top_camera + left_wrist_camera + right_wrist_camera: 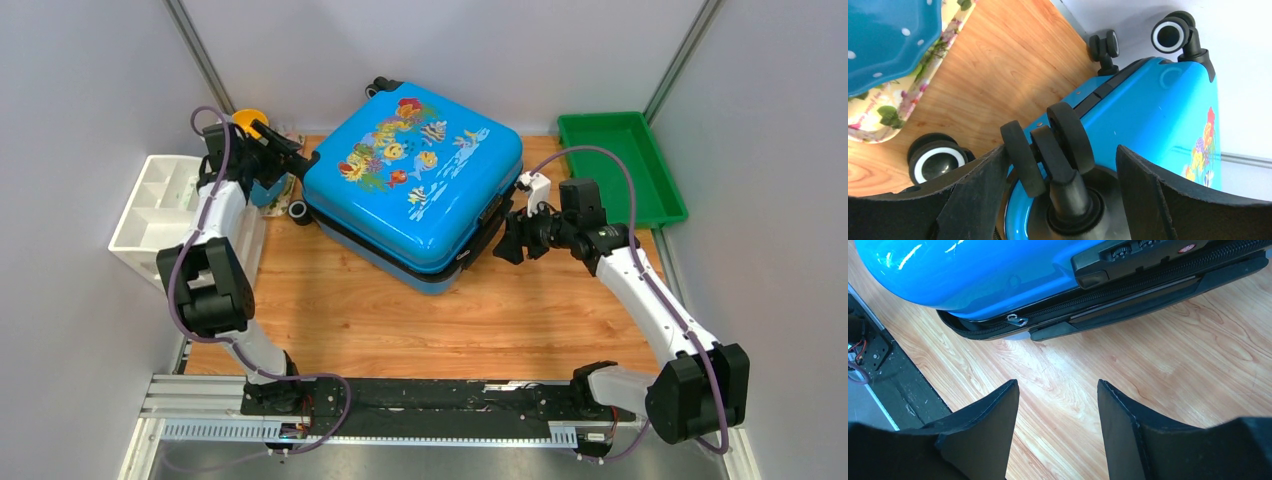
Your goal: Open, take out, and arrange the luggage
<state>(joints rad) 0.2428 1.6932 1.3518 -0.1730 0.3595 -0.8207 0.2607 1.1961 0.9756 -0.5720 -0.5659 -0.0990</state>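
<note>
Top external view shows the luggage (410, 190) lying flat on the table (400, 320), near the back, between the two arms. Its lid looks shut.

The left gripper (1060, 155) is spread wide at the back left corner, with a wheel (1048, 145) between its fingers. It does not look like it is squeezing. The right gripper (1057, 390) is spread too, with nothing in it. It hangs over bare wood just beside the near right side, close to the zip pull (1017, 319) and the lock (1128, 255).

What could go wrong? I think the wheel is a wobbly thing to hold. It can spin and turn, so the luggage might swing round if the left gripper pinches or pushes there. The wood looks smooth, so the luggage could slide and bump the blue dish (888, 40) near that corner.

The zip pull is tiny and lies flat against the side. The right gripper could miss it or slip off. The shell is shiny, so fingers may slide on it. If one arm pulls the zip and nothing holds the luggage, the whole thing may just drag along.
</note>
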